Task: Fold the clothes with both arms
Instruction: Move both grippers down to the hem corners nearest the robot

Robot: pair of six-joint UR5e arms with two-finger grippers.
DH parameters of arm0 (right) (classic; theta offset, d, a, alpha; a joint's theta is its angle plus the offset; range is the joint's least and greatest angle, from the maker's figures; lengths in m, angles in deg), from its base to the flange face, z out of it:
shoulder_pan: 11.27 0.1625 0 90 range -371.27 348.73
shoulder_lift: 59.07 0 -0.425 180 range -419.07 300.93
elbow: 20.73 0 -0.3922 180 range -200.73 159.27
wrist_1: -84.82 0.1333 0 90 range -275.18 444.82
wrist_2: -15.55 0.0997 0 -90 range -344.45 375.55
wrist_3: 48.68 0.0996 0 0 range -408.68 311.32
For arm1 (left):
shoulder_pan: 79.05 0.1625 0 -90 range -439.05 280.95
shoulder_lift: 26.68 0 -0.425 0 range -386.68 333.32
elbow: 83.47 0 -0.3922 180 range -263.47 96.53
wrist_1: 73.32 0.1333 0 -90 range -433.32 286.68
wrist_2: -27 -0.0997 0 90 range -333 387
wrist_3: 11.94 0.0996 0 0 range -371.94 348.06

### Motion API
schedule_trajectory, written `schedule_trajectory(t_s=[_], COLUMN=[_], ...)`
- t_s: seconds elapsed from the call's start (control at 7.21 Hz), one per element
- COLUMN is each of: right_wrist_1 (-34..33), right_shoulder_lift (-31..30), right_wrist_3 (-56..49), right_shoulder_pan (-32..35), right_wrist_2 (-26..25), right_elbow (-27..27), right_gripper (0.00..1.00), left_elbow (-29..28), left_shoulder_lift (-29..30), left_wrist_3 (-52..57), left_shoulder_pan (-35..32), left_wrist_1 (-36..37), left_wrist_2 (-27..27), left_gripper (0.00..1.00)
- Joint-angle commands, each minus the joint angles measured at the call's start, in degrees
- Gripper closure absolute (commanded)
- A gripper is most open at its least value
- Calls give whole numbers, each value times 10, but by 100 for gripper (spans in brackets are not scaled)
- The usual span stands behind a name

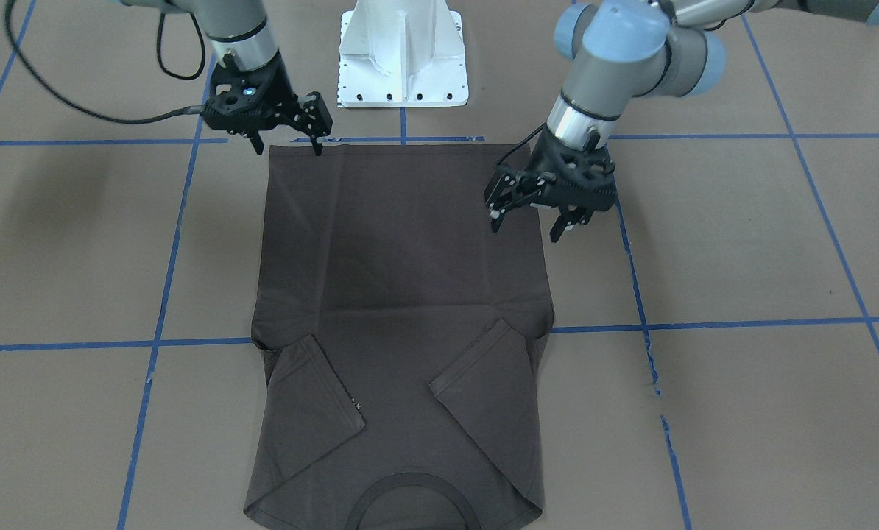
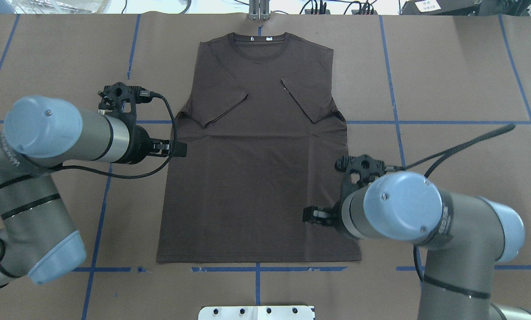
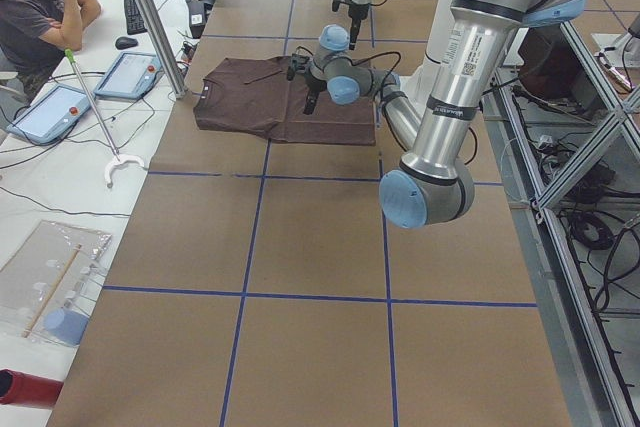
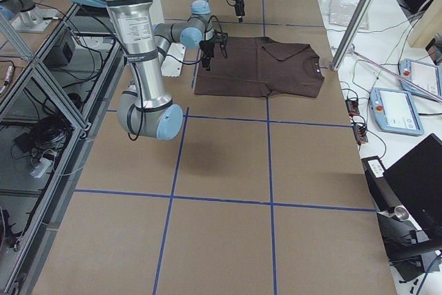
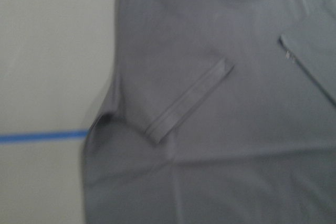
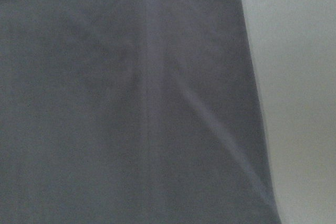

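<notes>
Overhead exterior: dark T-shirt (image 2: pixel 256 178) flat, sleeves (image 2: pixel 223 109) inward; left hand (image 1: pixel 526 232) and right hand (image 1: pixel 288 151) both apart.

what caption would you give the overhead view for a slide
Dark T-shirt laid flat, sleeves folded in, left arm and right arm poised near its opposite edges, jaws open

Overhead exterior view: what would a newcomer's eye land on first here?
The dark T-shirt lies flat mid-table, its collar away from the robot and its sleeves folded in over the chest. Flanking it, the left hand is open at the shirt's side edge. The right hand is open at the hem corner on the opposite side.
</notes>
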Motion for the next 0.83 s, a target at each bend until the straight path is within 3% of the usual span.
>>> schedule_trajectory(t_s=[0.0,0.69], right_wrist_1=[130,133], right_shoulder_lift=[-93,-97], right_wrist_3=[56,59], right_shoulder_pan=[-88,-55], right_wrist_2=[-83,-47], right_elbow=[-3,39], right_gripper=[0,0], left_elbow=[23,16], left_shoulder_lift=[-31,-25], left_wrist_3=[-3,-4], left_shoulder_pan=[20,26], left_wrist_1=[3,2], left_wrist_2=[-9,-7], left_gripper=[0,0])
